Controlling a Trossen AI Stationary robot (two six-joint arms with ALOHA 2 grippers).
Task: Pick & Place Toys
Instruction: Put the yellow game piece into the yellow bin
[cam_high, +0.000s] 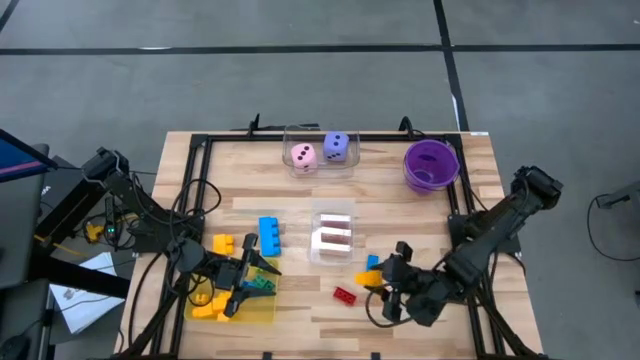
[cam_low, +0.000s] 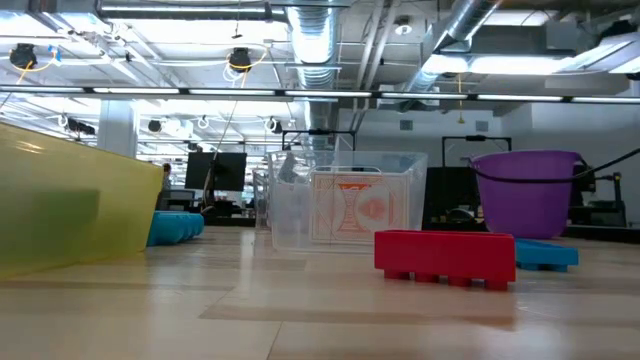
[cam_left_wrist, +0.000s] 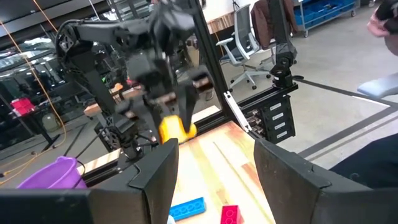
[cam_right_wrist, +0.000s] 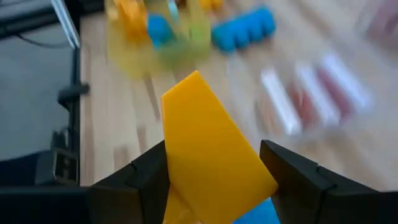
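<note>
The orange-yellow wedge piece (cam_right_wrist: 208, 149) sat clamped between the right gripper (cam_high: 385, 277)'s fingers (cam_right_wrist: 146, 180), its pointed end sticking out forward past the tips; the jaws were closed only as far as the piece's width allowed. Taking the yellow translucent tray (cam_high: 262, 312) as the landmark, the held wedge hung well to the tray's right, lifted off the table, with the red brick (cam_high: 345, 295) lying on the wood between them and a small blue brick (cam_high: 372, 262) just beside the gripper. From the jaws, the tray lay straight ahead along the wedge's long axis, with the clear card box (cam_high: 333, 237) off to the right. The left gripper (cam_high: 243, 283) hovered right over the tray's near edge, jaws parted and holding nothing, so it was far nearer the tray than the right. If the tray is the goal, the right arm probably needs a leftward carry.
</note>
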